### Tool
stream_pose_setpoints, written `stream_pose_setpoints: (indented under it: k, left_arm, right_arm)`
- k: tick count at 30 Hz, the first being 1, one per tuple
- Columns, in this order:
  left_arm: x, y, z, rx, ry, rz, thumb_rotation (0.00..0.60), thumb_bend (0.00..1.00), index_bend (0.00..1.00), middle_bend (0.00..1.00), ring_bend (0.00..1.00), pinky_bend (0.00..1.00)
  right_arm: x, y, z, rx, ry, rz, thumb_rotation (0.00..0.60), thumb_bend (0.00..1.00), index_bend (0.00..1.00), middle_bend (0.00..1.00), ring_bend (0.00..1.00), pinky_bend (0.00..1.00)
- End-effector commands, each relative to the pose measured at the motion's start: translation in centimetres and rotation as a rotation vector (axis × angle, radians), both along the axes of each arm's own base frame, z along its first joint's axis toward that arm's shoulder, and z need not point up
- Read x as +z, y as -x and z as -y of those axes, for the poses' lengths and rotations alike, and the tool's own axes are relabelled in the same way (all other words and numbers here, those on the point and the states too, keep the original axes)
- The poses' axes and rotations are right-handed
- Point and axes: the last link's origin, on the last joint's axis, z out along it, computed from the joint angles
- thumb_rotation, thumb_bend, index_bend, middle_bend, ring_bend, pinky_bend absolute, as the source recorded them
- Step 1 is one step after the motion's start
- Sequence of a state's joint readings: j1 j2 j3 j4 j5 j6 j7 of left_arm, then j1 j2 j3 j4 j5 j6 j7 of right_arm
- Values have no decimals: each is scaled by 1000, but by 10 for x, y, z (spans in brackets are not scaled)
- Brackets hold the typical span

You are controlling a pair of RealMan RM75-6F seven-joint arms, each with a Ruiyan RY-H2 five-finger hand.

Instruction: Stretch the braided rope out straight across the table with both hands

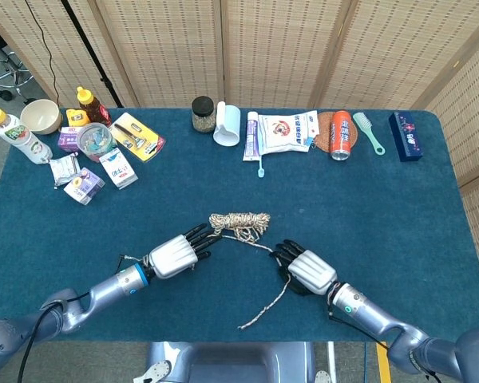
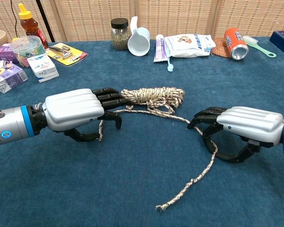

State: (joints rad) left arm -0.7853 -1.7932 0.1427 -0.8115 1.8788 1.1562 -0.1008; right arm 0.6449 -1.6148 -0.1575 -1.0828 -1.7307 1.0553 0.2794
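The braided rope lies mid-table with its coiled bundle (image 1: 239, 221) (image 2: 154, 97) at the far side. A loose strand runs from the bundle to both hands. My left hand (image 1: 176, 255) (image 2: 75, 113) points its fingers at the bundle's left end. One rope end (image 2: 101, 132) passes between its thumb and fingers; whether it is pinched is unclear. My right hand (image 1: 307, 270) (image 2: 244, 127) curls fingers and thumb around the strand. From there the free tail (image 1: 259, 311) (image 2: 189, 182) trails to the table's near edge.
Along the far edge stand a jar (image 1: 203, 113), a white scoop cup (image 1: 227, 125), a toothpaste tube (image 1: 251, 136), a pouch (image 1: 286, 131), an orange can (image 1: 342, 134), a brush (image 1: 369, 132) and a blue box (image 1: 405, 136). Bottles, a bowl and small boxes (image 1: 80, 152) crowd the far left.
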Motion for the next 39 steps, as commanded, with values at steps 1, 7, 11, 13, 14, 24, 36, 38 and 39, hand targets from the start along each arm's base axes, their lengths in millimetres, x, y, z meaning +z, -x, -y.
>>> stream_pose_setpoints:
  k: [1,7,11,13,14,24,36,38,39]
  left_arm:
    - [-1,-2,0,-2,0,1,600,378,348,0,0,0]
    - [-2,-3,-1,6,-4,10,600,378,429,0,0,0]
    - [0,-1,-2,17,-7,9,600,378,445,0,0,0]
    - [0,0,-2,18,-9,8,600,378,445,0,0,0]
    - [0,0,-2,20,-8,7,600,378,445,0,0,0]
    - [-1,1,-2,21,-11,7,600,377,471,0,0,0]
    - [-1,0,-3,26,-18,13,600,378,530,0,0,0]
    - [0,0,-3,26,-20,17,600,378,541,0,0,0]
    - [0,-1,-3,26,-20,17,600,378,546,0,0,0]
  right_arm:
    - [0,1,0,0,0,-2,600,479,582,166,3,0]
    - [0,1,0,-2,0,1,600,479,582,166,4,0]
    - [0,2,0,-5,-1,-1,600,479,582,166,4,0]
    - [0,2,0,-4,-1,-1,600,479,582,166,4,0]
    - [0,2,-1,-5,-1,0,600,479,582,166,5,0]
    - [-1,1,-1,-6,-1,-1,600,479,586,169,7,0]
    - [0,2,-1,-9,0,-3,600,479,589,172,8,0]
    - [0,2,-1,-9,2,-1,600,479,590,173,8,0]
    - [0,2,-1,-8,2,-1,600,479,590,174,8,0]
